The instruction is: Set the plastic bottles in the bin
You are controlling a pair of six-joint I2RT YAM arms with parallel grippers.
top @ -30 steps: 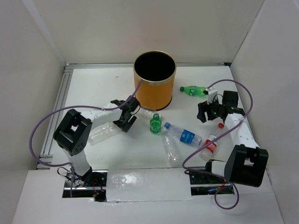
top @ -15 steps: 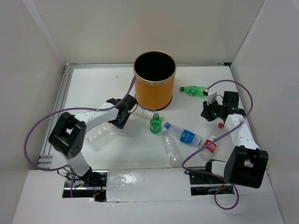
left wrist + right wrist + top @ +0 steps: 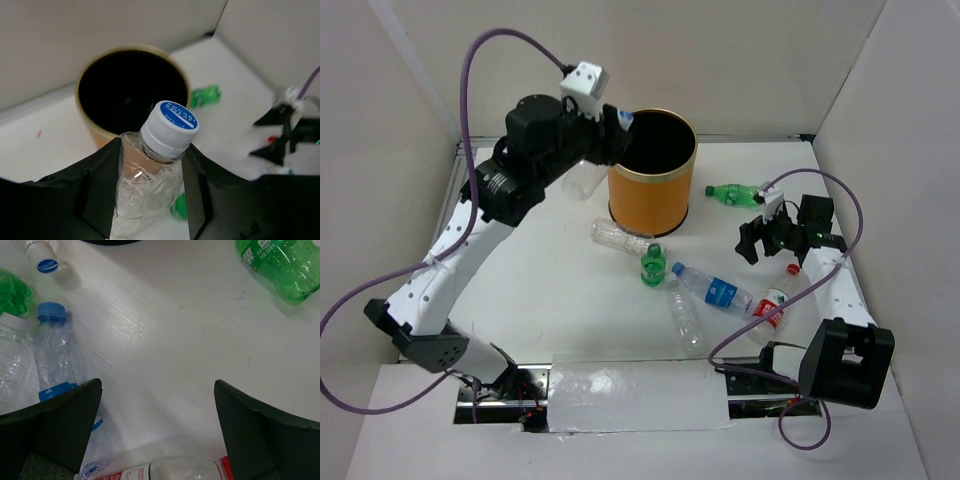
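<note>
Nearest the near edge of the desk [image 3: 540,290], right of centre, a clear bottle [image 3: 685,320] and a red-labelled bottle [image 3: 770,310] are seen lying on their sides, with a blue-labelled bottle [image 3: 715,290] lying between and just behind them. Further in, a small green bottle [image 3: 653,266] appears to stand on its base, and a second clear bottle [image 3: 618,235] lies close to the foot of the orange bin [image 3: 650,195]. Toward the right edge the right gripper [image 3: 157,427] is held low over bare desk, its jaws spread wide with nothing between them. A lying green bottle [image 3: 732,193] is found just beyond it. The orange bin stands near the middle of the far edge, its black mouth open upward. High at its left rim the left gripper [image 3: 150,170] is seen pinching a crumpled clear bottle [image 3: 145,200] across the body, the blue-topped white cap aimed at the opening. Dropping this bottle in is judged to be the step in hand. The bottles are taken to be empty, thin-walled and very light: they can be dented by a hard squeeze, may slip on their smooth plastic, and will roll when nudged. Hold is best taken across the middle of the body, square to the long axis, with modest force.
</note>
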